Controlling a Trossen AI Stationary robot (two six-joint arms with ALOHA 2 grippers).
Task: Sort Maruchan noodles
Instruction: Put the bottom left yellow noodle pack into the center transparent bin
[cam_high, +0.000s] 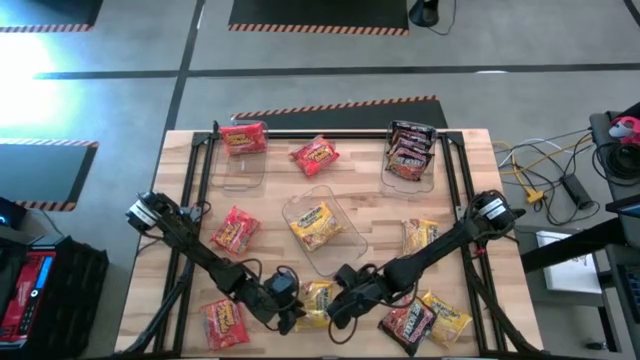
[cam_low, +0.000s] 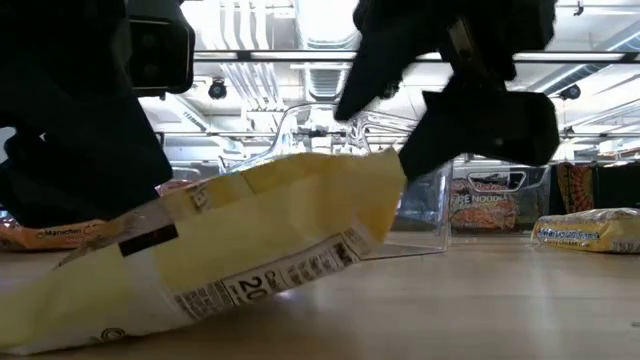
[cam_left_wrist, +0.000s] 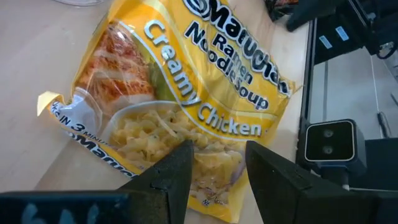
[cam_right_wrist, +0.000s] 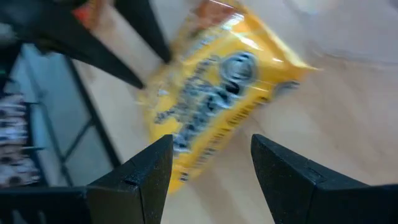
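Yellow noodle packet (cam_high: 318, 301) is seen at the table's (cam_high: 180, 200) near edge, one end propped up | flanked by both grippers | left gripper (cam_left_wrist: 214, 168) (the nearer) is spread open over its long edge, nothing held | right gripper (cam_right_wrist: 211, 165) is open, hovering beside it

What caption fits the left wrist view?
Left gripper, fingers apart, poised over a yellow Creamy Chicken ramen packet on the wooden table.
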